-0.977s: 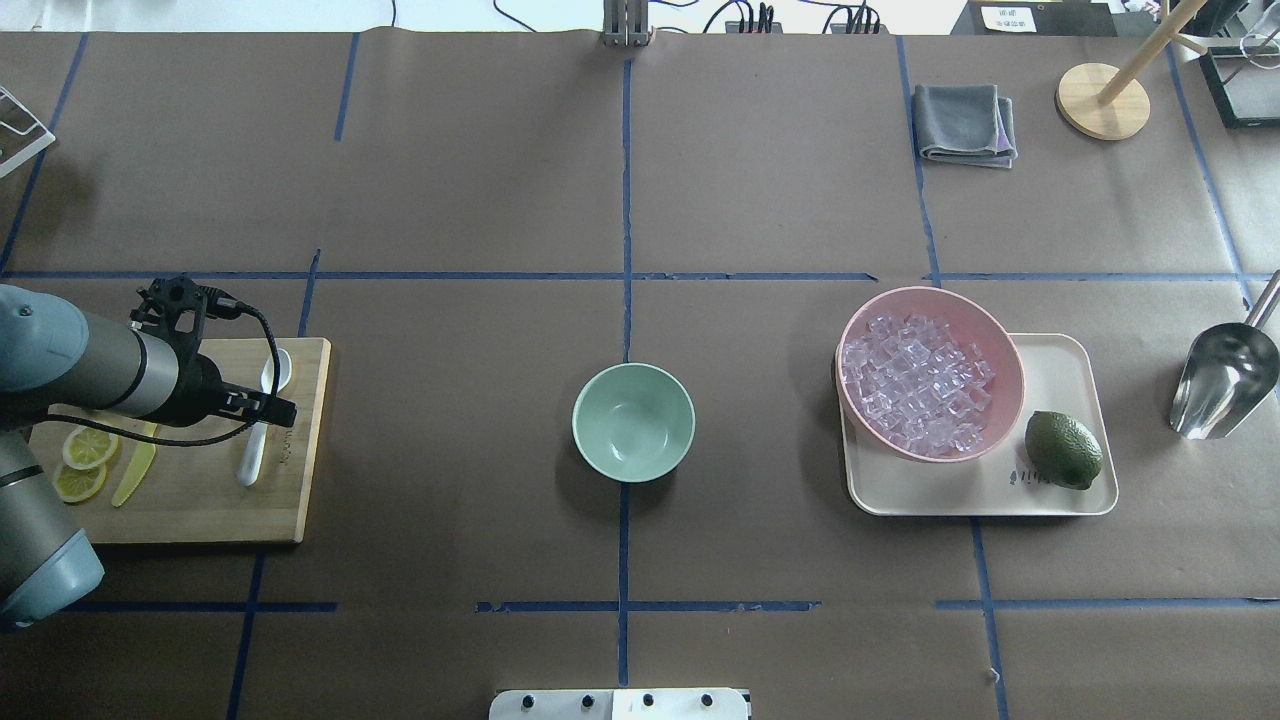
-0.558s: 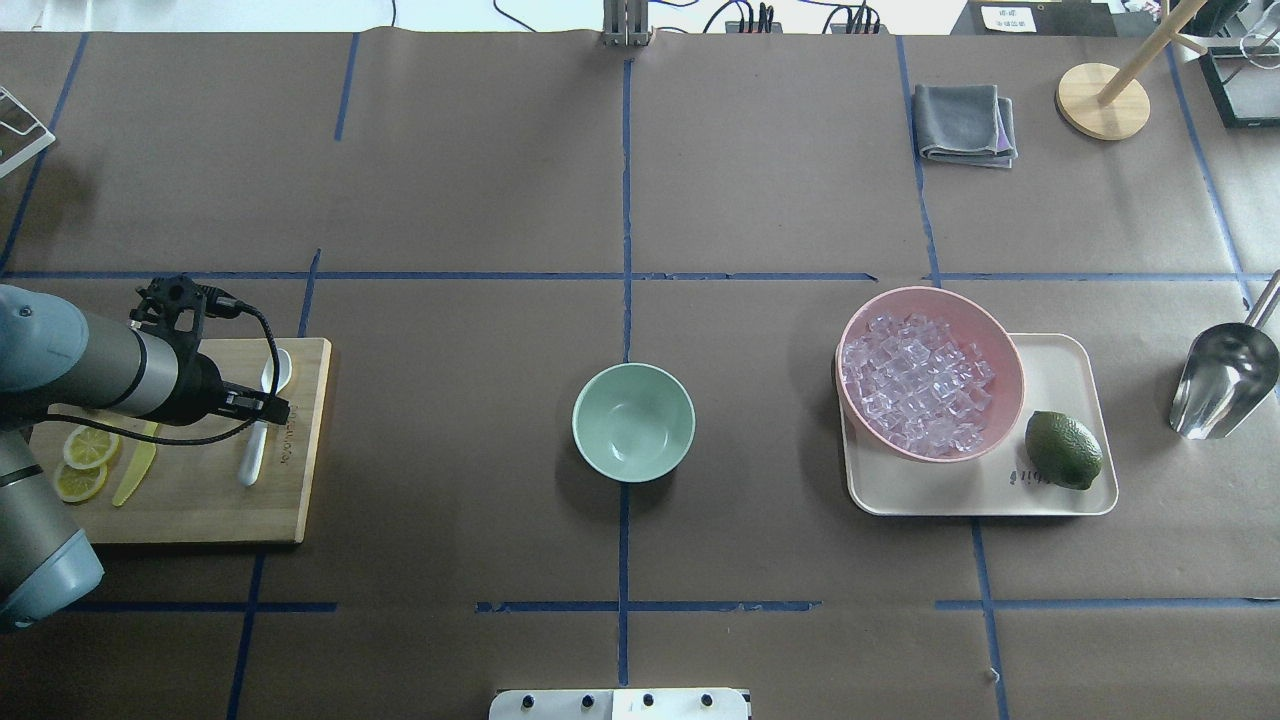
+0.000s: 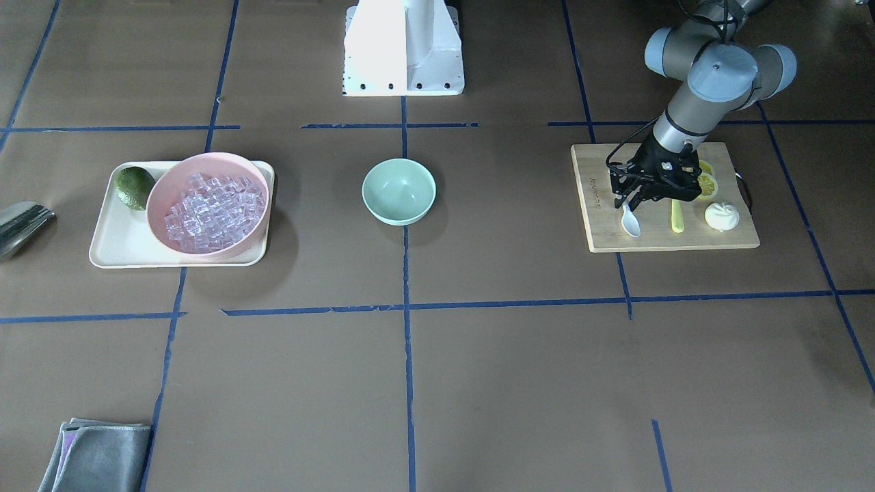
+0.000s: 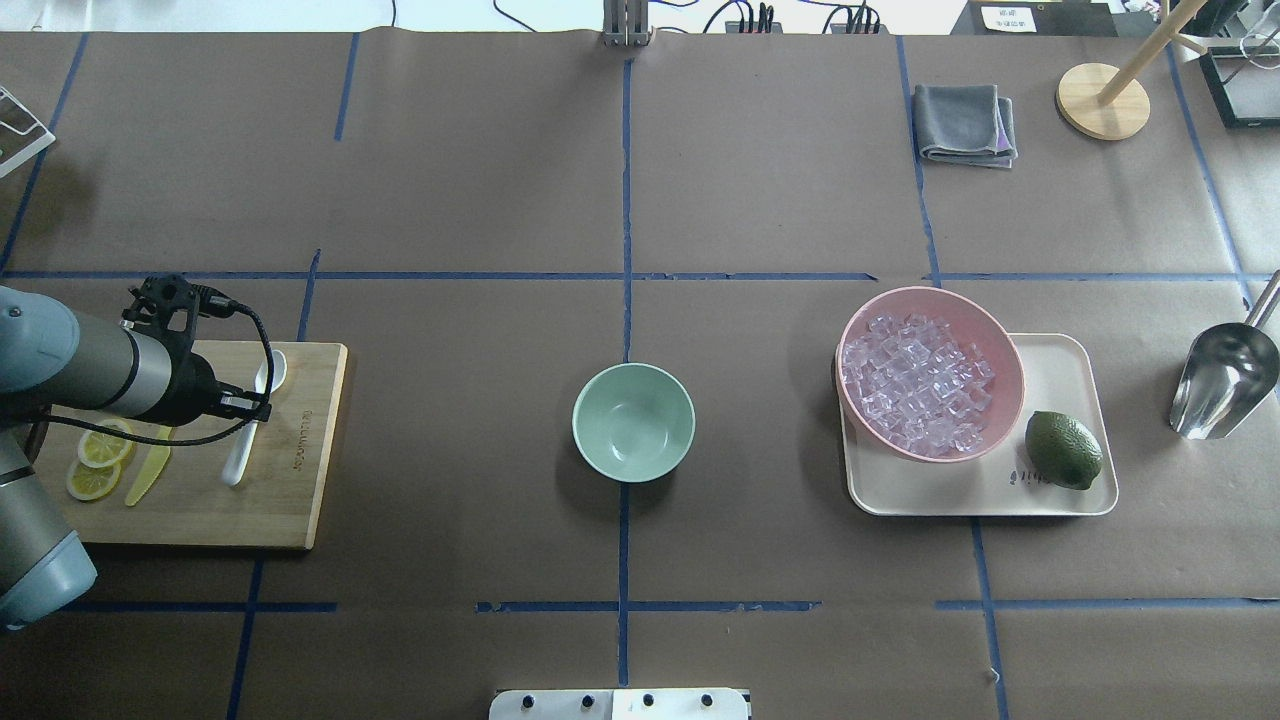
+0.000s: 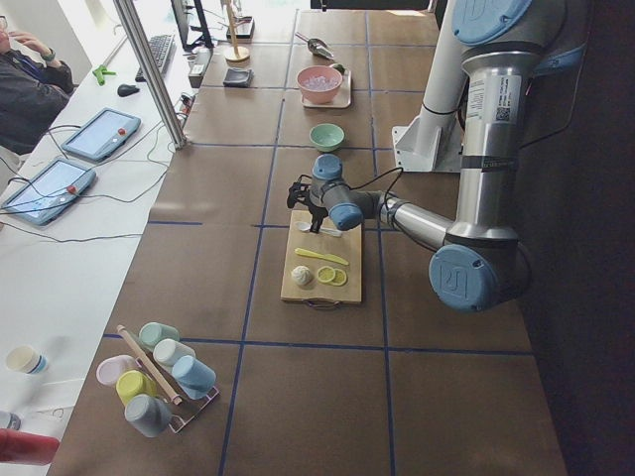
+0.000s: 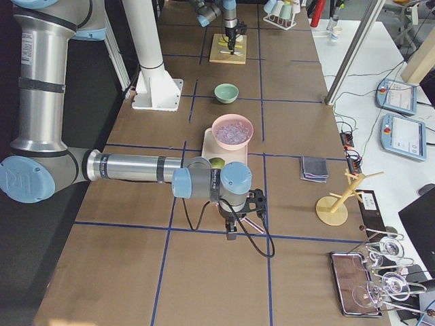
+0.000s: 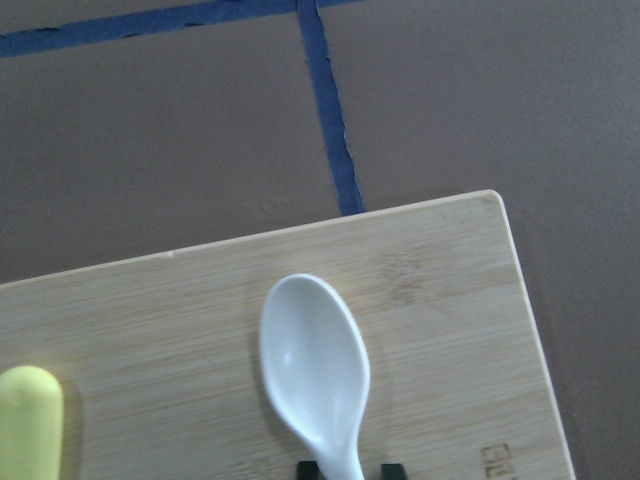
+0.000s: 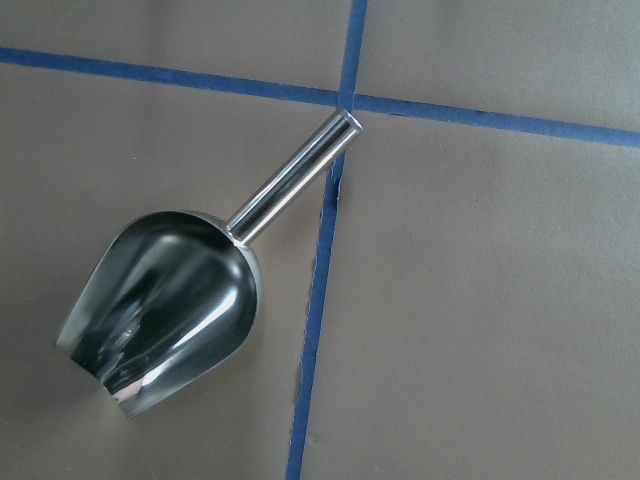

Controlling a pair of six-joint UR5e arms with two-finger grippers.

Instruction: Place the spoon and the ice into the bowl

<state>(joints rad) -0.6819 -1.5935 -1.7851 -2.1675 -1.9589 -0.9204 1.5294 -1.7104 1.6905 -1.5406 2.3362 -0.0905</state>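
Observation:
The white spoon [image 7: 315, 365] lies on the wooden cutting board [image 4: 290, 480] at the table's left, scoop pointing away from me. My left gripper [image 4: 255, 410] is down over its handle, with the two black fingertips [image 7: 310, 468] close on either side of it. The mint-green bowl [image 4: 633, 422] stands empty at the table's middle. The ice [image 4: 915, 385] is a heap of clear cubes in the pink bowl [image 4: 940, 293] on the right. My right gripper [image 6: 230, 234] shows only in the exterior right view, and I cannot tell whether it is open or shut.
A yellow-green knife [image 4: 148, 475] and lemon slices [image 4: 97, 460] lie on the board beside the spoon. The pink bowl and a lime [image 4: 1063, 450] sit on a cream tray [image 4: 1060, 360]. A metal scoop [image 4: 1222, 380] lies far right. A grey cloth [image 4: 965, 122] and wooden stand [image 4: 1102, 100] are at the back.
My left gripper has closed most of the way over the spoon's handle. The cutting board has slid and turned slightly, and the spoon has shifted on it.

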